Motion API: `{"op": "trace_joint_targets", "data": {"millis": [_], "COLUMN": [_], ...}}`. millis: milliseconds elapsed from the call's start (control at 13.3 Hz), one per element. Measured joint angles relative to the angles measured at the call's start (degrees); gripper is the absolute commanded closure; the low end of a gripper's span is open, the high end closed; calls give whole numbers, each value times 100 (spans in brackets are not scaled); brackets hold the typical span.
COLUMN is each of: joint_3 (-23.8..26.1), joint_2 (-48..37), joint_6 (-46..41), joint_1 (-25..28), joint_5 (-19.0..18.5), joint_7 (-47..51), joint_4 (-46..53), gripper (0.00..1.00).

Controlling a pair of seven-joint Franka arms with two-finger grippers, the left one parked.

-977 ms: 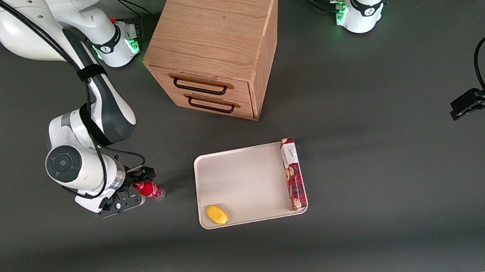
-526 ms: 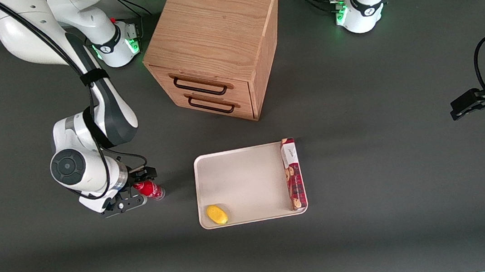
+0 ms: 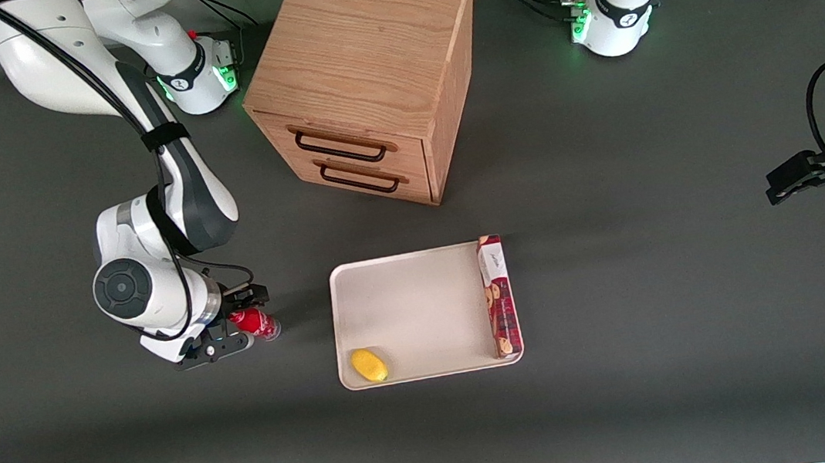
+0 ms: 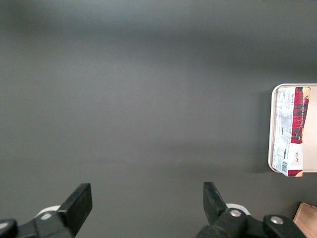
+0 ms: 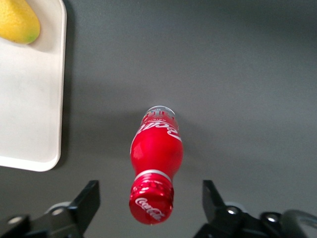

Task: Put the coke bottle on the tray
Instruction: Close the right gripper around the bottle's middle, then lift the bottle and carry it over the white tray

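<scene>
Straddling the upright bottle (image 5: 155, 166), pincer (image 3: 233, 326) wide, fingers clear of it. Centre on the body, close squarely; tray (image 3: 416, 262) lies at three o'clock.

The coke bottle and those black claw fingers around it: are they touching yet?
Apart. In the right wrist view the gripper is open, with dark table showing between each finger and the coke bottle standing between them.
</scene>
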Motion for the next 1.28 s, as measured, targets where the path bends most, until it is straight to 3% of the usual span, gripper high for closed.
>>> {"op": "trace_joint_targets", "data": {"millis": [75,150,827,1278], "joint_3": [-1,-3,-15,-27], "joint_2": [3,4,-17,-696], "joint_6": [1,2,-15,-2242], "joint_1": [0,0,-11,-8], "joint_5": [0,0,4,54], "joint_7": [-38,-63,-416,-463], "joint_4": [0,0,178,1727], "gripper": [94,100,100,100]}}
